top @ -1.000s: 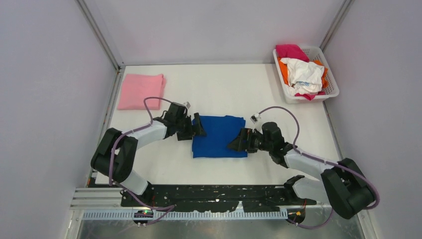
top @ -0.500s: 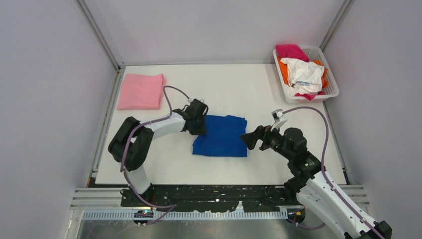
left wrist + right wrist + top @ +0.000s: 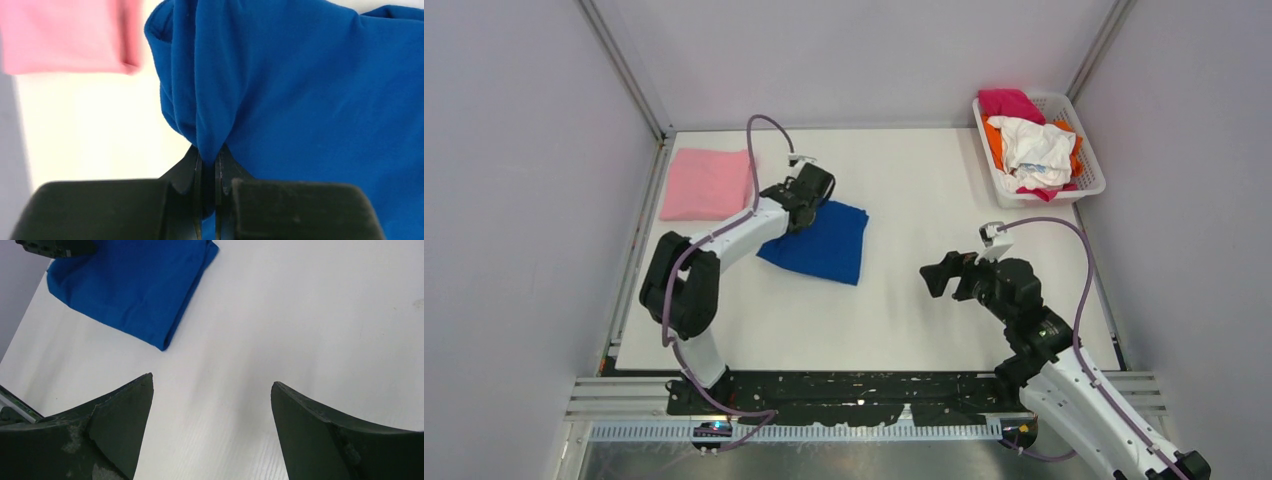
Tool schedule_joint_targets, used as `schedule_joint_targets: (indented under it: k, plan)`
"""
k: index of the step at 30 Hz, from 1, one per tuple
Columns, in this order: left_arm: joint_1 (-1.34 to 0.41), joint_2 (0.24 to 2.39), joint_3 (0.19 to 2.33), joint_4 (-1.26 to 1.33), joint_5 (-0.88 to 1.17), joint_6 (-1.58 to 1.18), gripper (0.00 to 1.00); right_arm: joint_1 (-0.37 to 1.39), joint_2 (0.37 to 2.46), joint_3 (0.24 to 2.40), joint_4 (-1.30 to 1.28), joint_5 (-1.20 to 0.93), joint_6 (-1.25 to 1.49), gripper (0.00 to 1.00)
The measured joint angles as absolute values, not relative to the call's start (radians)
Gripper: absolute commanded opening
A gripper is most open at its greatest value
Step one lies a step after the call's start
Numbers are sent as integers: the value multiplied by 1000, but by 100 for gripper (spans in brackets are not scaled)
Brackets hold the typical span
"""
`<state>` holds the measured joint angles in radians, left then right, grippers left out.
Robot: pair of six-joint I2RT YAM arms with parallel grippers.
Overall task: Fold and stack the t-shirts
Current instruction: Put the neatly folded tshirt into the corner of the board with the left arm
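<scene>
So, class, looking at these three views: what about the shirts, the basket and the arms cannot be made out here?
- Top view: how many shirts fill the basket; the pile overlaps itself.
- Left wrist: the pink t-shirt is blurred and cut by the frame's top edge.
- Left wrist: how many layers the left fingers pinch; the blue t-shirt bunches over them.
- All views: the blue t-shirt's inner faces, folded under.

Left claw pinched, right claw agape
</scene>
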<state>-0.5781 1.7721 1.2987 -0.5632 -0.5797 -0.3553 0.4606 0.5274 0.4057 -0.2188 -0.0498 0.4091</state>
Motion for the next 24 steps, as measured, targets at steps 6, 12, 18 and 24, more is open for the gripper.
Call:
schedule_joint_targets:
  k: [6, 12, 18, 24]
  plan:
    - [-445, 1772, 1334, -476, -675, -122, 0, 451, 544, 394, -219, -35, 395, 96]
    - [-342, 1801, 1400, -353, -699, 121, 0, 445, 544, 389, -221, -6, 392, 95]
    - [-279, 1848, 1483, -298, -686, 276, 0, 441, 546, 389, -220, 21, 391, 95]
    - [-239, 1848, 1525, -312, -650, 358, 0, 437, 546, 388, -220, 38, 391, 95]
